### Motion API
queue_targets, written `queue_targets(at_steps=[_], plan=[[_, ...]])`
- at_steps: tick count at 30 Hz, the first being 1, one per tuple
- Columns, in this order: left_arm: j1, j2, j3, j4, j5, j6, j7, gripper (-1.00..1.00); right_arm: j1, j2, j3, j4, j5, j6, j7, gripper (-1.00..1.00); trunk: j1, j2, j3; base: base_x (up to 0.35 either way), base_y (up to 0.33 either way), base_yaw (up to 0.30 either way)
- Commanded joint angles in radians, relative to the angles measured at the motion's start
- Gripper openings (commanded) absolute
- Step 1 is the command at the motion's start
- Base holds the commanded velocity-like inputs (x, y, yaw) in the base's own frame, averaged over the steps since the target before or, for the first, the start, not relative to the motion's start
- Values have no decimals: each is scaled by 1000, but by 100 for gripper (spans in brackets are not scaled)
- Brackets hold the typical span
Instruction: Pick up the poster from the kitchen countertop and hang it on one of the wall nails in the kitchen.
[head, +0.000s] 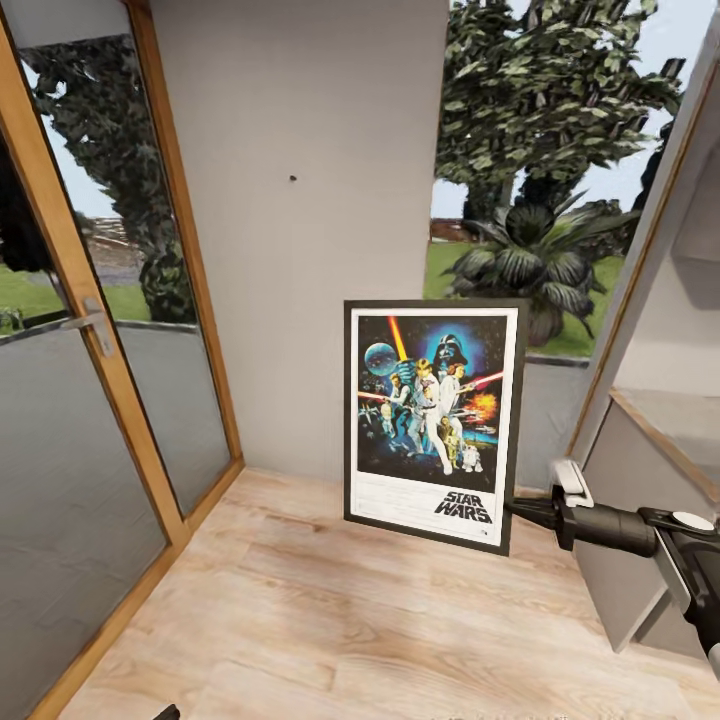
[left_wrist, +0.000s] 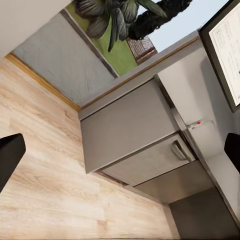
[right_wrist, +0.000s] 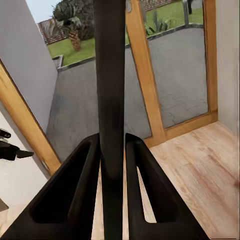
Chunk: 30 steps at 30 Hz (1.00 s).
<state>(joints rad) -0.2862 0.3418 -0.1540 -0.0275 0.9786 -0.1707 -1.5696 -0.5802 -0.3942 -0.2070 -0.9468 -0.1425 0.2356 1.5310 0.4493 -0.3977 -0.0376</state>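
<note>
Head view: the upright rectangular Star Wars poster, black-framed with a white border and a dark blue space scene, is being held upright by its right edge, just ahead of the right gripper, whose black fingers are clamped on the frame above the pale wood plank floor. Beyond the poster, a small dark nail is being shown high on the plain grey wall panel.

Left wrist view: the left gripper's black fingertips are being kept spread apart, grasping nothing; grey cabinets are being seen ahead of them.

Right wrist view: the poster's thin black edge is being squeezed between the right gripper's two fingers.
</note>
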Motion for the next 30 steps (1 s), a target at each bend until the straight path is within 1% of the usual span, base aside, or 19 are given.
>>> queue_targets(at_steps=[1, 4, 7, 15, 26, 30], plan=[[-1, 0, -9, 0, 9, -10, -1, 100, -1, 0, 0, 0, -2, 14, 6, -100, 1, -2, -2, 41, 27, -299], [-1, 0, -9, 0, 9, -10, -1, 100, -1, 0, 0, 0, -3, 14, 6, -100, 1, -2, -2, 138, 103, -217], [-1, 0, -9, 0, 9, -10, -1, 100, -1, 0, -1, 0, -3, 14, 6, -100, 1, -2, -2, 213, 186, -89], [-1, 0, -9, 0, 9, -10, -1, 100, -1, 3, -1, 0, -3, 14, 6, -100, 1, -2, -2, 248, 253, -13], [-1, 1, -9, 0, 9, -10, -1, 100, -1, 3, -1, 0, -3, 14, 6, -100, 1, -2, -2, 221, 297, -1], [-1, 2, -9, 0, 9, -10, -1, 100, -1, 3, 0, 0, -3, 14, 6, -100, 1, -2, -1, 168, 245, -121]])
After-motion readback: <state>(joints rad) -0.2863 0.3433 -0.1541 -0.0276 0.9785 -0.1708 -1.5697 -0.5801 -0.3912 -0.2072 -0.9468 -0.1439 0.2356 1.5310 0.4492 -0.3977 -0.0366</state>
